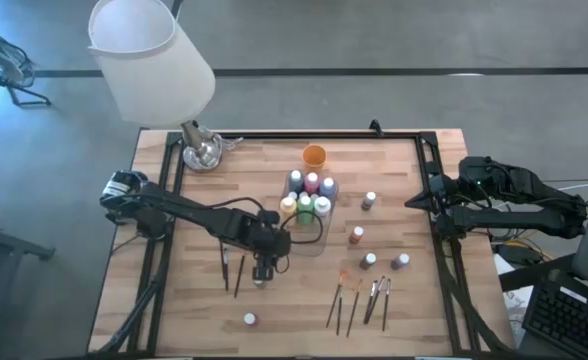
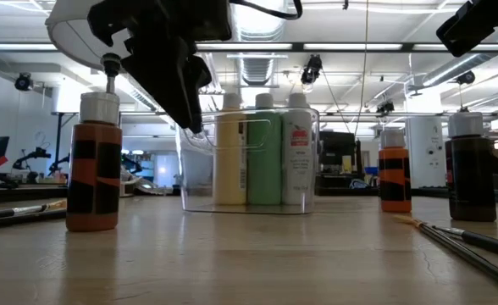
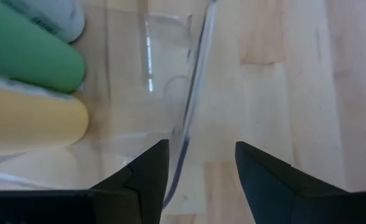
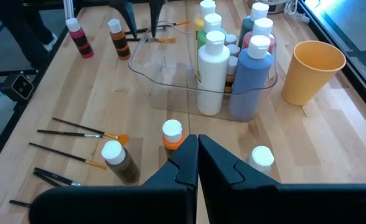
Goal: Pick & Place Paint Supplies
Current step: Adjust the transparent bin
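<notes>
HIDDEN: left pincer (image 2: 160, 63) covers the clear tray's (image 2: 304, 161) near corner | CUT OFF: yellow bottle (image 3: 33, 121) and green bottle (image 3: 30, 56) (caps past the edge) | UNCLEAR: bottle labels unreadable

No text could be read. The white bottle (image 2: 298, 148) in the clear tray (image 2: 200, 169), at the centre of the low view, carried a red label with print too small to make out; the other bottles' labels were likewise illegible.
</notes>
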